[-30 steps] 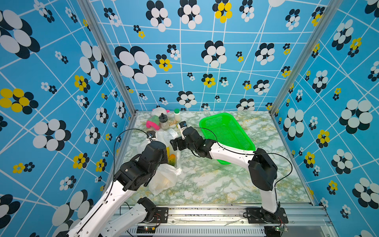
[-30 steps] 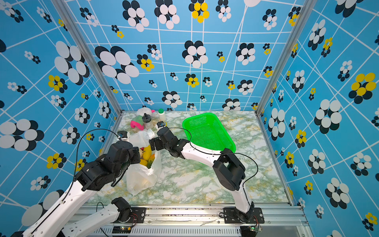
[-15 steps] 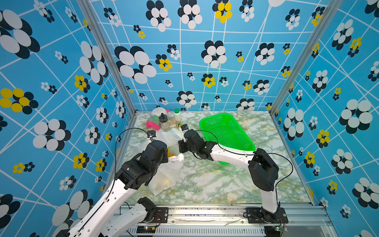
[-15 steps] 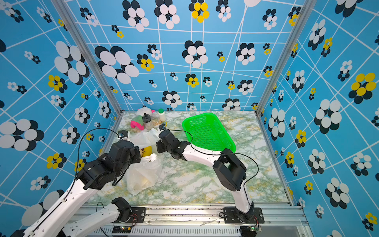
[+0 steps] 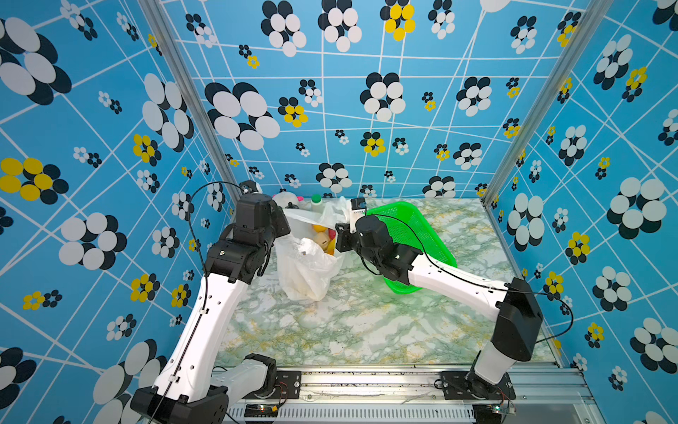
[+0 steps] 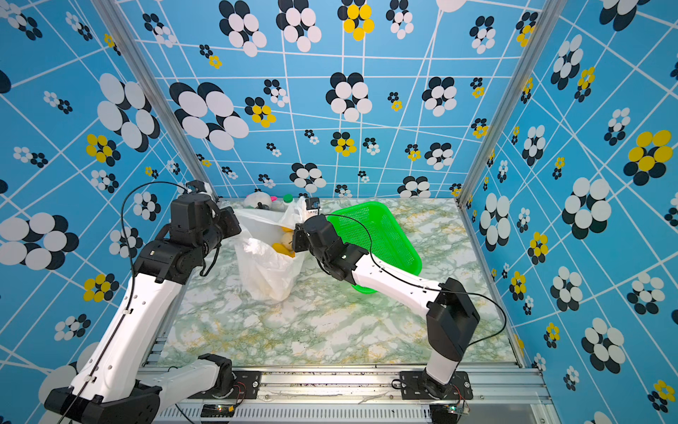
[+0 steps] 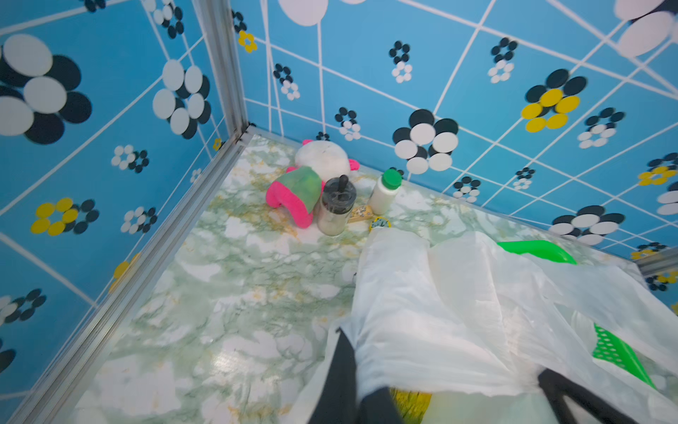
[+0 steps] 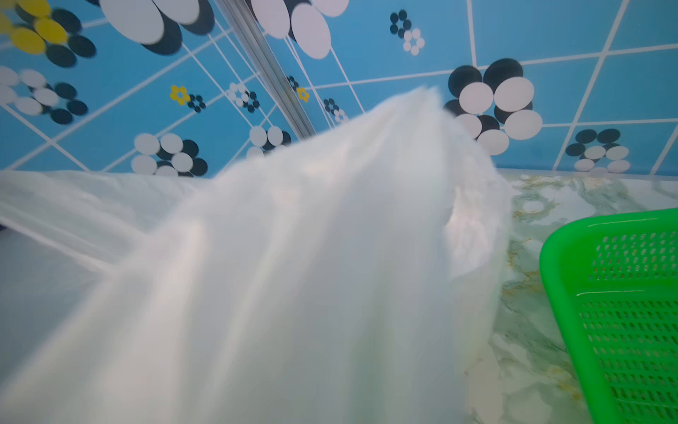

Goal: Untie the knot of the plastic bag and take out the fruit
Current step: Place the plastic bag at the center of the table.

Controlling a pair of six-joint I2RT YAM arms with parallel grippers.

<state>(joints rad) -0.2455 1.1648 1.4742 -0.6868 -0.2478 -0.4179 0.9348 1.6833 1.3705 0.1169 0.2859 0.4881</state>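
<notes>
Between left tool (image 7: 442, 354) and right tool (image 5: 340, 229), plastic bag (image 5: 304, 264) hangs clamped.

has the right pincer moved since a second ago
Yes, the right pincer has shifted toward the green basket, stretching the plastic bag open.

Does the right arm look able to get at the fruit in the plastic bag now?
Probably not at once. The right gripper is shut on the rim of the plastic bag, holding its mouth open. The fruit lies uncovered close beside it, so the way is free, but it must let go first.
</notes>
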